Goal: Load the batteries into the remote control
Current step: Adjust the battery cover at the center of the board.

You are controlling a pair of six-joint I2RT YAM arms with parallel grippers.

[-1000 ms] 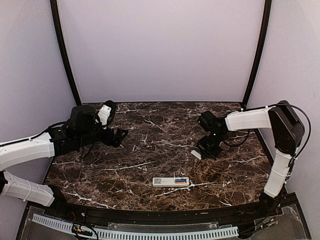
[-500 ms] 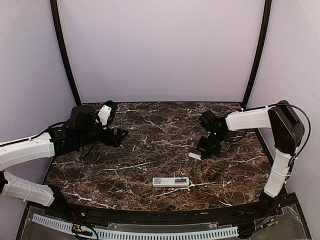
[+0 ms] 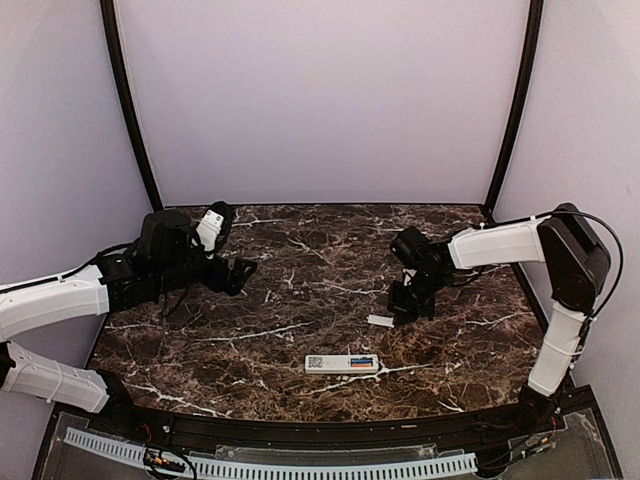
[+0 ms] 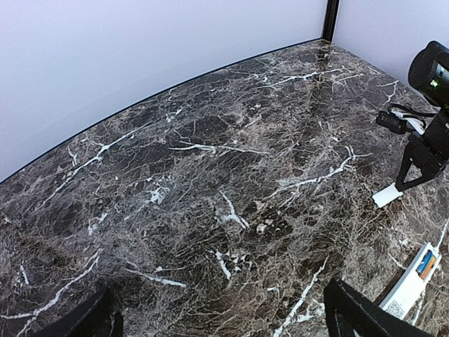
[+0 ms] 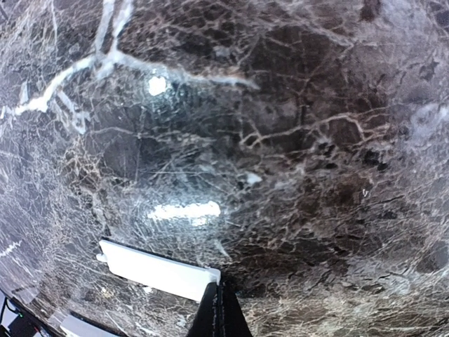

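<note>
Dark brown marble tabletop (image 3: 300,260) (white veins), pale lilac walls (image 3: 320,100), black corner posts (image 3: 128,110).

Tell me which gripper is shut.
The right gripper: its fingers are closed on the cover at its corner. The left gripper stands wide open.

I count one remote (image 3: 342,364), two batteries (image 4: 425,264) (one blue, one orange), one cover (image 3: 380,321), two arms (image 3: 60,300), one counter (image 3: 300,250).

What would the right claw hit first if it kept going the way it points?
Most likely the marble table just below the right claw, which seems to pinch a small white cover.
</note>
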